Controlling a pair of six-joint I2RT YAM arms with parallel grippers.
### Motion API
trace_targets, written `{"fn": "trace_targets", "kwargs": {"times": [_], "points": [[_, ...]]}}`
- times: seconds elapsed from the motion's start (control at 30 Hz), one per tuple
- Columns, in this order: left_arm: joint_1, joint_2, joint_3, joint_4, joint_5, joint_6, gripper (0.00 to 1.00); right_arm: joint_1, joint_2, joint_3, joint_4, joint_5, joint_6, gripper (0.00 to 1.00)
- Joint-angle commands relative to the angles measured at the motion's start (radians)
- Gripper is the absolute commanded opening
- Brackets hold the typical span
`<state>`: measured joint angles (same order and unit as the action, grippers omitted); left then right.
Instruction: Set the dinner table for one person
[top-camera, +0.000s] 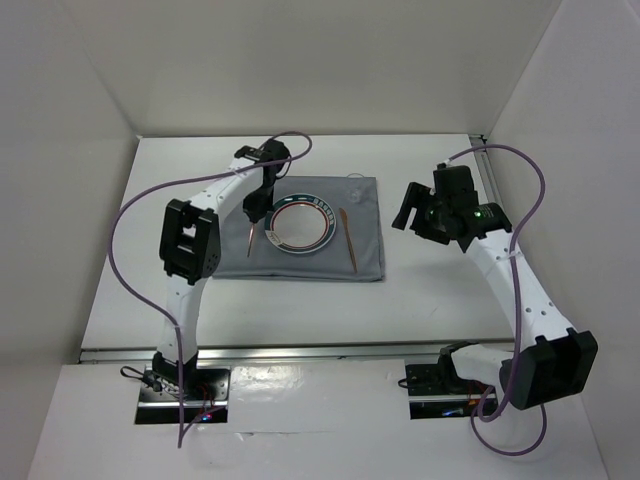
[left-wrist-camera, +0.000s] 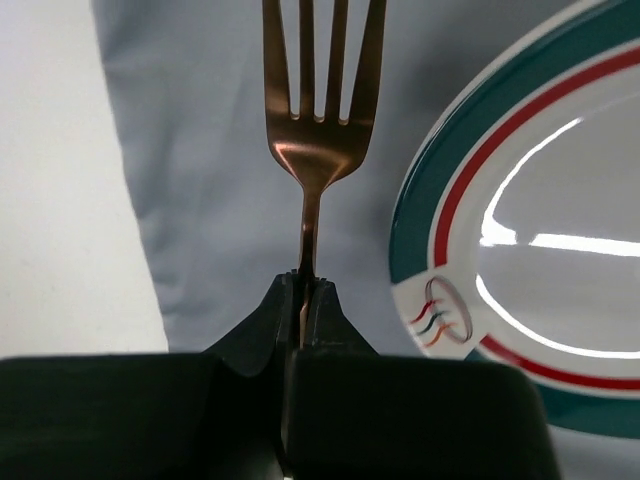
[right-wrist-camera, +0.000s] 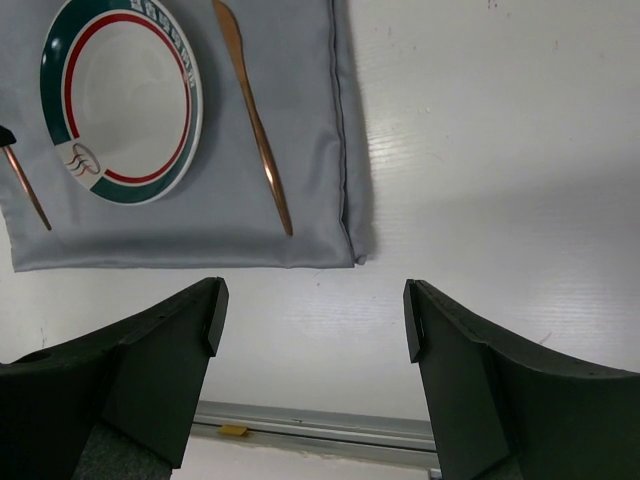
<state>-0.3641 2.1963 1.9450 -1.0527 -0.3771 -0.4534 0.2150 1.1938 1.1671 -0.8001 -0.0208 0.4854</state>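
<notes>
The white dinner table (top-camera: 440, 290) carries a grey cloth mat (top-camera: 365, 260). On the mat lies a white plate (top-camera: 275, 238) with teal and red rings. A copper knife (top-camera: 347, 238) lies right of the plate. My left gripper (top-camera: 252, 213) is shut on the handle of a copper fork (top-camera: 250, 238) just left of the plate, low over the mat. In the left wrist view the gripper (left-wrist-camera: 303, 285) pinches the fork (left-wrist-camera: 320, 100), tines pointing away, with the plate (left-wrist-camera: 450, 200) at the right. My right gripper (right-wrist-camera: 312, 320) is open and empty above bare table right of the mat (right-wrist-camera: 200, 230).
A small clear glass (top-camera: 354, 187) stands at the mat's far right corner. Aluminium rails run along the near edge (top-camera: 300, 350) and the right edge (top-camera: 490, 180). White walls enclose the table. The right wrist view shows the knife (right-wrist-camera: 255, 120) and plate (right-wrist-camera: 192, 100).
</notes>
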Motion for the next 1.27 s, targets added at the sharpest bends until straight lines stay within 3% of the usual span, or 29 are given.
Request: {"fn": "trace_targets", "kwargs": {"times": [0.0, 0.2, 0.23, 0.33, 0.43, 0.67, 0.77, 0.83, 0.9, 1.23], "points": [[0.004, 0.074, 0.074, 0.008, 0.007, 0.024, 0.00, -0.006, 0.009, 0.025, 0.036, 0.022, -0.001, 0.83], [0.027, 0.132, 0.092, -0.013, 0.017, -0.001, 0.01, -0.006, 0.009, 0.014, 0.036, 0.045, -0.001, 0.83], [0.039, 0.132, 0.077, 0.014, 0.030, -0.001, 0.05, -0.006, 0.009, 0.014, 0.036, 0.045, -0.001, 0.83], [0.063, 0.123, 0.065, 0.023, 0.075, -0.001, 0.30, -0.006, 0.009, 0.002, 0.036, 0.055, -0.001, 0.83], [0.063, 0.112, 0.065, 0.023, 0.075, -0.001, 0.38, -0.006, 0.009, 0.002, 0.027, 0.055, -0.001, 0.83], [0.063, 0.022, 0.101, 0.033, 0.099, 0.061, 0.44, -0.006, 0.018, 0.049, 0.018, 0.055, 0.009, 0.86], [0.063, -0.007, 0.135, -0.010, 0.099, 0.071, 0.45, -0.006, 0.018, 0.077, 0.007, 0.077, 0.018, 0.93], [0.063, -0.070, 0.147, -0.020, 0.109, 0.071, 0.46, -0.006, 0.018, 0.086, -0.002, 0.120, 0.027, 1.00], [0.063, -0.139, 0.115, -0.004, 0.132, 0.071, 0.47, -0.006, 0.006, 0.086, -0.002, 0.150, 0.036, 1.00], [0.063, -0.728, -0.342, 0.298, 0.352, 0.084, 0.51, -0.006, -0.019, 0.072, 0.024, 0.153, 0.001, 1.00]]}}
